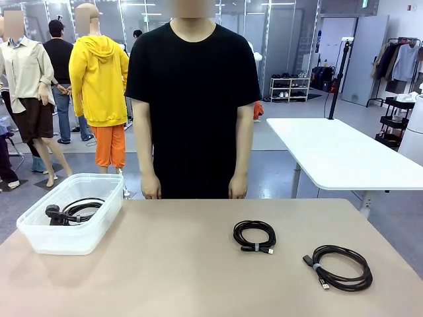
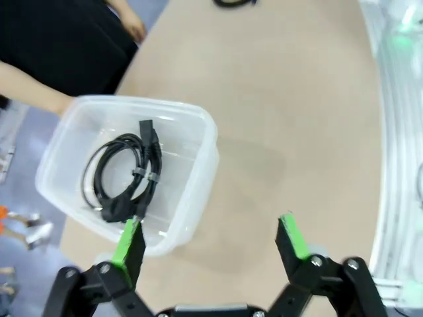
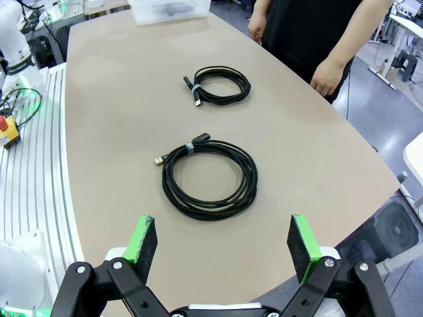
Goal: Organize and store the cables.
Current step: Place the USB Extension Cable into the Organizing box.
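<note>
Two coiled black cables lie on the beige table (image 1: 185, 264): a smaller coil (image 1: 254, 236) near the middle and a larger coil (image 1: 341, 267) at the right. In the right wrist view the larger coil (image 3: 210, 178) lies just beyond my open right gripper (image 3: 223, 244), and the smaller coil (image 3: 218, 86) sits farther off. A third coiled cable (image 1: 74, 210) rests inside the clear plastic bin (image 1: 39, 234) at the left. My left gripper (image 2: 211, 239) hangs open above the table beside the bin (image 2: 192, 198), with the cable (image 2: 125, 178) seen inside it.
A person in a black shirt stands at the far edge with both hands (image 1: 151, 189) hanging near the table. A second white table (image 1: 337, 155) stands behind at the right. Aluminium rails (image 3: 33, 178) border the robot's side.
</note>
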